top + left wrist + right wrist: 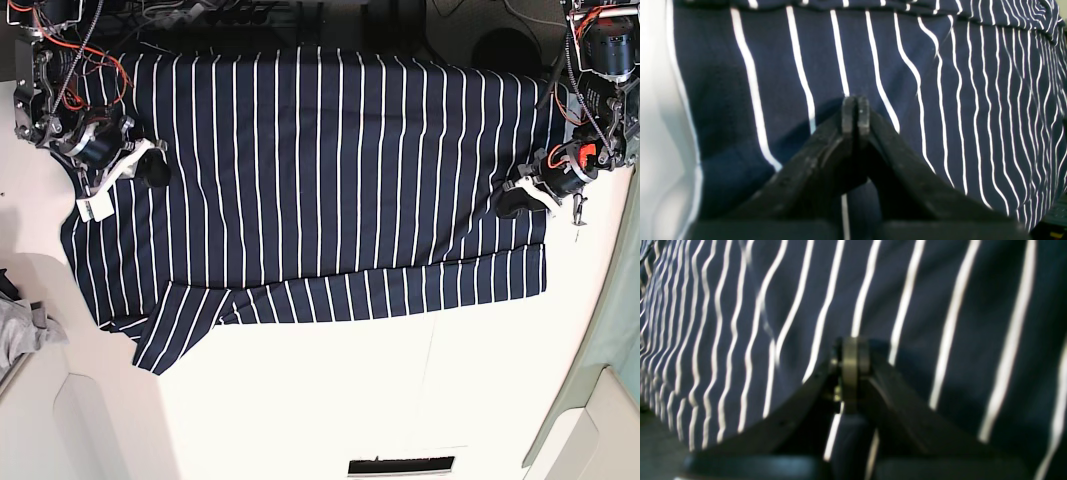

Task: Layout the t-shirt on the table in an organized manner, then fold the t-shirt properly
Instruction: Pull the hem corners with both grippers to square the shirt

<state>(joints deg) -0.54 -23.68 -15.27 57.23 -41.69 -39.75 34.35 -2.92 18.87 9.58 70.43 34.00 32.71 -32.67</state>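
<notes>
A crumpled grey cloth (22,328) lies at the left edge.

Clearance, as I see it from the base view: the striped t-shirt lies in front of both tools. Navy, white-striped fabric t-shirt (330,170) fills the span between my left gripper (512,203) and right gripper (155,172). Small crumpled grey cloth (22,330) sits well outboard of the right tool.
</notes>
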